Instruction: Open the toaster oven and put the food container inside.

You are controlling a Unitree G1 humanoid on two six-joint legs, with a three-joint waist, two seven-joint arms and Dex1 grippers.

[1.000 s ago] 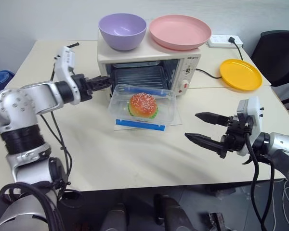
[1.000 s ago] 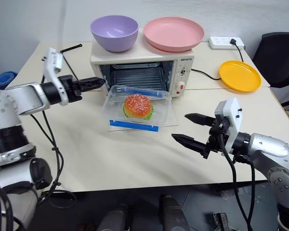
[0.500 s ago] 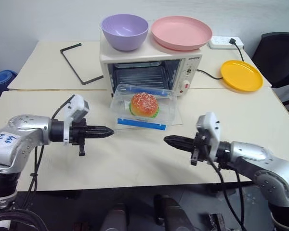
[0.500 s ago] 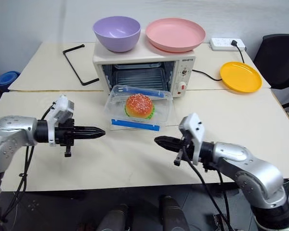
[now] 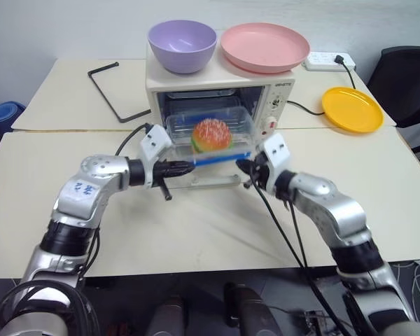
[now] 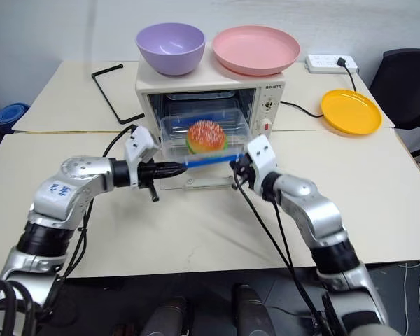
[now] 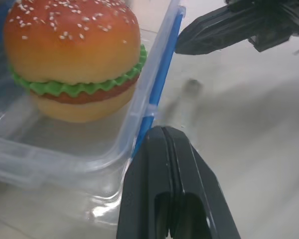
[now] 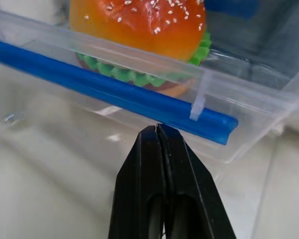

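The cream toaster oven (image 5: pixel 276 94) stands at the back middle with its glass door (image 5: pixel 210 180) folded down flat. The clear food container (image 5: pixel 239 126), with a toy hamburger (image 5: pixel 211 134) in it, sits in the oven mouth, its near blue clip strip (image 5: pixel 220 159) facing me. My left gripper (image 5: pixel 190 166) is shut, its tip at the left end of that strip (image 7: pixel 162 74). My right gripper (image 5: pixel 241 166) is shut too, its tip just short of the strip's right end (image 8: pixel 114 89). Neither holds anything.
A purple bowl (image 5: pixel 182 45) and a pink plate (image 5: pixel 264 47) rest on top of the oven. A yellow plate (image 5: pixel 351 108) and a power strip (image 5: pixel 325 61) lie at the back right, a bent black rod (image 5: pixel 108 91) at the back left, and a black chair (image 5: pixel 406 70) at the far right.
Both grippers shut, then swung in from the sides to the container's near edge. The container has slid back from the front of the open door into the oven mouth.
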